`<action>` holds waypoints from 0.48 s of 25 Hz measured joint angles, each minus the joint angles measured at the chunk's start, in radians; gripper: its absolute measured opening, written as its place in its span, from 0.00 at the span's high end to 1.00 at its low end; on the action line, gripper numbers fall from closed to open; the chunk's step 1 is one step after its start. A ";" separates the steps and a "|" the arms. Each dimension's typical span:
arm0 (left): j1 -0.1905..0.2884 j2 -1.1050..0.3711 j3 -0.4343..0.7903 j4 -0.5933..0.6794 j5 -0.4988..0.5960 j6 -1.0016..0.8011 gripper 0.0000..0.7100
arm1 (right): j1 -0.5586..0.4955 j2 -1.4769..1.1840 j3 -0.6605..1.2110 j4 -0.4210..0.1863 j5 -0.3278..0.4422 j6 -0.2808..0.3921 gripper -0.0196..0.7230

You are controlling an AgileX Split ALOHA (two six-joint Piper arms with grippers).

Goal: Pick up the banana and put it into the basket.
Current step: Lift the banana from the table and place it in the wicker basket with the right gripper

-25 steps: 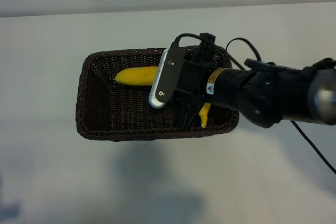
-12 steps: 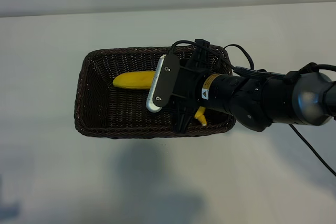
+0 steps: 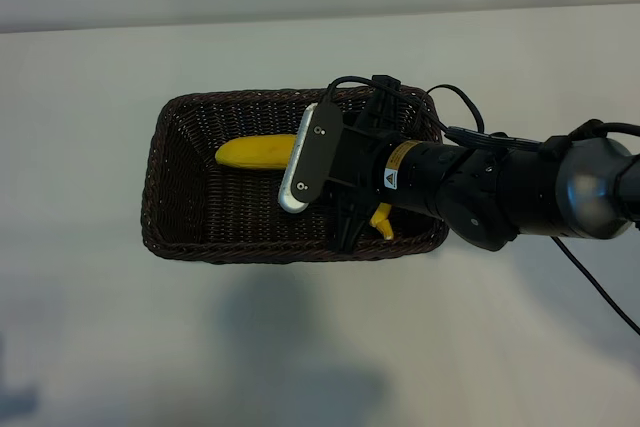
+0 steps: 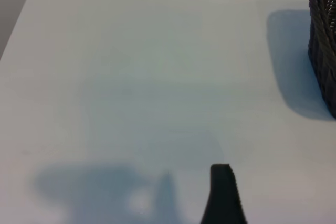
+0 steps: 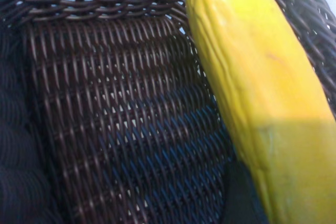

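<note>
The dark-brown woven basket (image 3: 180, 197) sits mid-table. Inside it the yellow banana (image 3: 255, 152) lies along the far side, its tip toward the left wall, its middle hidden under my right wrist and its stem end (image 3: 382, 219) showing by the near-right wall. My right gripper (image 3: 360, 229) reaches down into the basket and is shut on the banana (image 5: 262, 93) around its middle. One dark finger (image 5: 239, 198) lies against the banana's side, just over the wicker floor. The left arm is parked off to the side over bare table, with one finger (image 4: 223, 198) in its wrist view.
The basket walls stand close around the right gripper, the near rim (image 3: 300, 252) just below it. The right arm (image 3: 520, 187) and its cable (image 3: 590, 277) stretch off to the right. In the left wrist view a corner of the basket (image 4: 323, 40) shows at the right edge.
A second ago my right gripper was higher. It sank into the basket and shifted left, taking the banana lower with it and nudging the basket slightly. It has been still for the last half second.
</note>
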 joint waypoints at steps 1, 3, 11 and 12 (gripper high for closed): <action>0.000 0.000 0.000 0.000 0.000 0.000 0.24 | 0.000 0.000 0.000 0.001 0.000 0.000 0.38; 0.000 0.000 0.000 0.000 0.000 0.000 0.24 | 0.000 0.000 0.000 0.001 0.000 0.000 0.35; 0.000 0.000 0.000 0.000 0.000 0.000 0.24 | 0.000 0.001 0.000 0.003 -0.008 0.000 0.30; 0.000 0.000 0.000 0.000 0.000 0.000 0.24 | 0.000 0.001 0.000 0.003 -0.009 -0.001 0.30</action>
